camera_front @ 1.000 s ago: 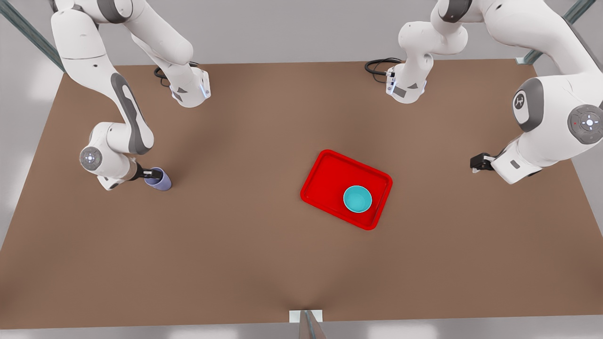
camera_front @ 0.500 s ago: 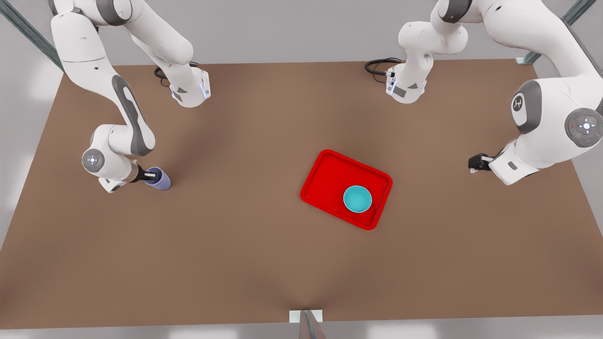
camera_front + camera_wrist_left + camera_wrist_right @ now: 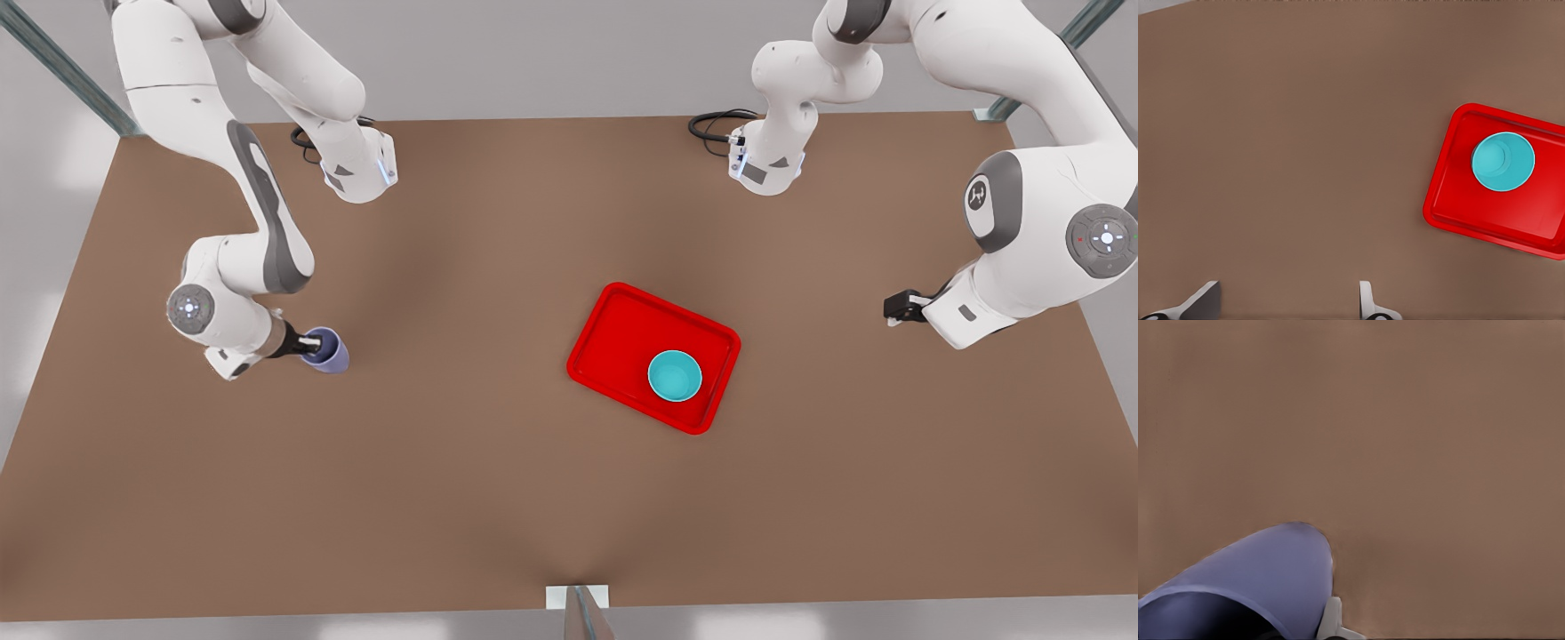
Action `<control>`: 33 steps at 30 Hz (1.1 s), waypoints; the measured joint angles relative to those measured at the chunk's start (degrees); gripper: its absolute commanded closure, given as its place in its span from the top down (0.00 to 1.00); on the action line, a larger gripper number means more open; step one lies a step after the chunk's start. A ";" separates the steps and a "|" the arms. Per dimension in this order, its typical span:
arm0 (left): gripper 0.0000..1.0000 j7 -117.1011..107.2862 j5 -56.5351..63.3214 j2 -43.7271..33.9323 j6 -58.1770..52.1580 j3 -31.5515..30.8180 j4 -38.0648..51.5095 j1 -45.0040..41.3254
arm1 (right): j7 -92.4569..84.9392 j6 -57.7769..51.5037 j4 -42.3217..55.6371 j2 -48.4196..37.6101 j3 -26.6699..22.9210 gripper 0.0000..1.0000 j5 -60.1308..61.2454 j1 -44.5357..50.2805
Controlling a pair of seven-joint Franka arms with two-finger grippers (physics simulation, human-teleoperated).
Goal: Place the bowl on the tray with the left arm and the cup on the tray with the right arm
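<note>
Right claw (image 3: 311, 344) — clamped across the rim of the cup (image 3: 327, 351), one finger (image 3: 1331, 620) against the outer wall and the other apparently inside the dark mouth, as the right wrist view shows. The cup sits at about 9 o'clock from the tray (image 3: 613, 320), well apart from it, about midway between it and the front view's left edge of the counter (image 3: 462, 498); whether its base touches the counter or hangs just clear cannot be told.

Handling, as a judgement: the cup looks light, rigid and smooth-walled, so a rim pinch should carry it, though a slick wall could let it swing or slip if moved sharply. A hold lower on the wall would be steadier, yet the present grip seems adequate for a short transfer.

Left claw (image 3: 893, 308) — fingers (image 3: 1365, 299) spread apart, holding nothing, parked at about 3 o'clock from the tray and well clear of it; this arm waits.

The bowl (image 3: 675, 375) already rests upright inside the tray, toward the corner at 5 o'clock. It too appears light and stiff, its shallow rim the natural place to grip. The free tray floor toward 11 o'clock looks the likely spot for the cup.
</note>
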 measured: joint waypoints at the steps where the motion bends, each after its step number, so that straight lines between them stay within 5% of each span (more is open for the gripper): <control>1: 1.00 0.00 0.00 0.00 0.00 0.00 -0.01 0.00 | 4.29 -1.83 2.84 0.24 2.33 0.21 0.20 0.87; 7: 1.00 0.00 0.00 0.00 0.00 0.00 -0.09 0.00 | 30.76 -6.52 16.66 7.07 2.57 0.21 0.02 21.40; 11: 1.00 0.00 0.00 0.09 0.00 0.00 -0.09 -0.05 | 45.55 -6.22 33.40 21.47 1.57 0.21 -0.71 35.43; 14: 1.00 0.00 0.00 0.09 0.00 0.00 -0.18 -0.06 | 52.31 -6.09 45.04 28.57 -7.05 0.21 -0.68 49.08; 33: 1.00 0.00 0.00 0.09 0.08 -0.08 -0.95 -0.07 | 63.49 -6.69 55.10 36.12 -11.67 0.21 -0.62 63.16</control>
